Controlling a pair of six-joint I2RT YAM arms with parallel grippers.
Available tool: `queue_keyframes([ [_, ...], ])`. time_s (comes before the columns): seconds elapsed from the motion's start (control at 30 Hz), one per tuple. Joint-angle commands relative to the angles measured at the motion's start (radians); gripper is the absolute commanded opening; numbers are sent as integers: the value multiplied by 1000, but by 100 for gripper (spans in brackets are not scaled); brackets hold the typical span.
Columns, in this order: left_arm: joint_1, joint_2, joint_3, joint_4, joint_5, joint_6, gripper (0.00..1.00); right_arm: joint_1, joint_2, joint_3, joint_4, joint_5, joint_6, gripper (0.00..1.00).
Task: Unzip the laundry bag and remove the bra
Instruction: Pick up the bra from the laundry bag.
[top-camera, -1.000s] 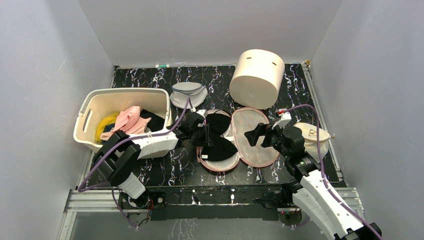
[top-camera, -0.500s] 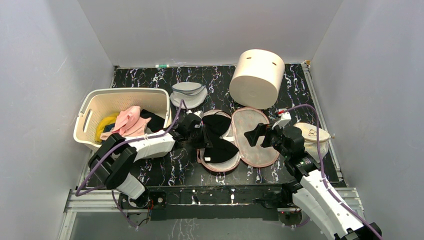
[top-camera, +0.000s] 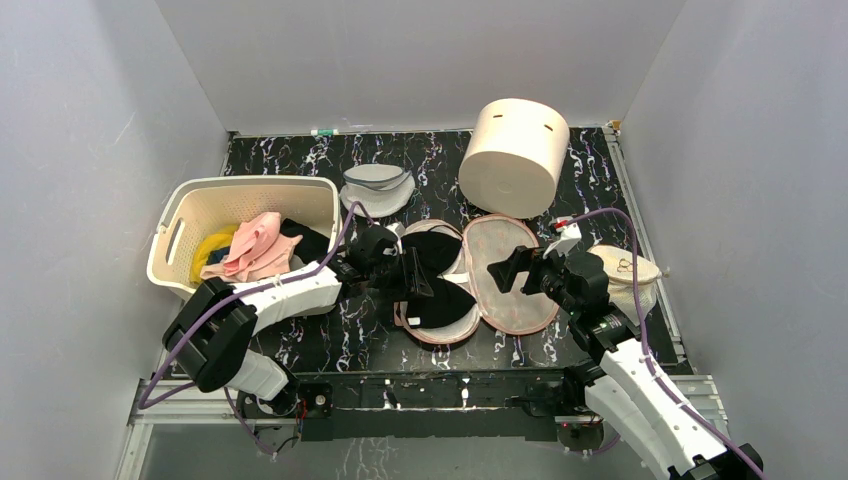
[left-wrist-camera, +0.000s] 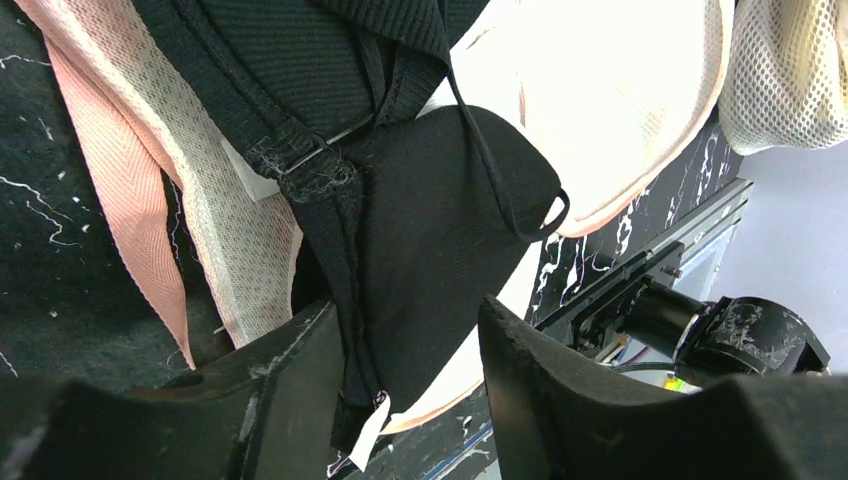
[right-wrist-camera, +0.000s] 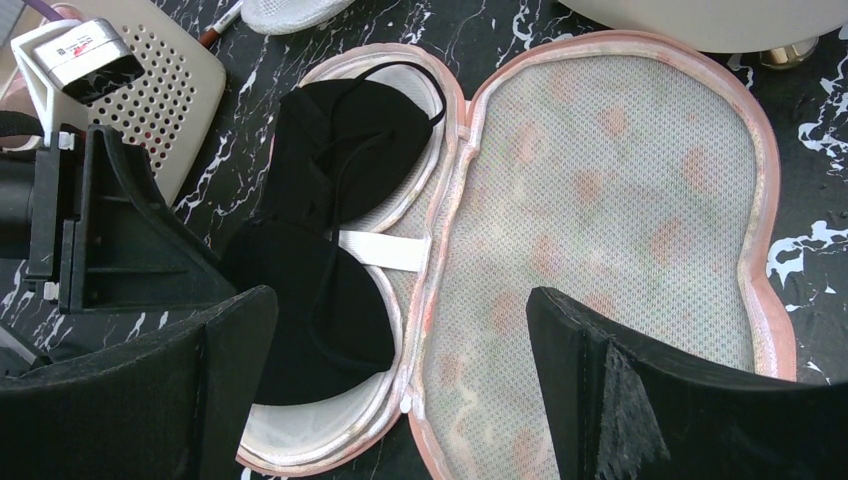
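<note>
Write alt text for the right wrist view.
The flowered laundry bag lies unzipped and spread flat, the black bra sitting in its left half, the right half bare mesh. The right end effector hangs open above it, fingers framing the bottom corners.

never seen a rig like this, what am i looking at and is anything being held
Two white robot arms are bolted to a black marbled table, each ending in a two-finger gripper. The wide picture is from a fixed overhead camera; the close-ups are from cameras on the wrists. In the middle a peanut-shaped flowered laundry bag lies open, a black fabric bra in one half. The left gripper has its fingers parted around the bra's edge, not pinching it; the right gripper hovers open above the empty half. Nearby: a cream plastic basket, a cream round drum, a grey-white mesh bag, a cream mesh pouch. Nothing is held.
</note>
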Motion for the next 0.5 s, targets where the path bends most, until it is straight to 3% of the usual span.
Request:
queue_keyframes([
  [0.0, 6, 6, -3, -23, 45, 0, 51, -2, -7, 1, 69, -8, -21, 96],
  [0.27, -14, 36, -48, -20, 113, -12, 47, -2, -9, 1, 69, -6, -19, 96],
  [0.47, -14, -32, -78, 2, 136, -31, 19, -3, -13, 0, 71, -6, -18, 96],
])
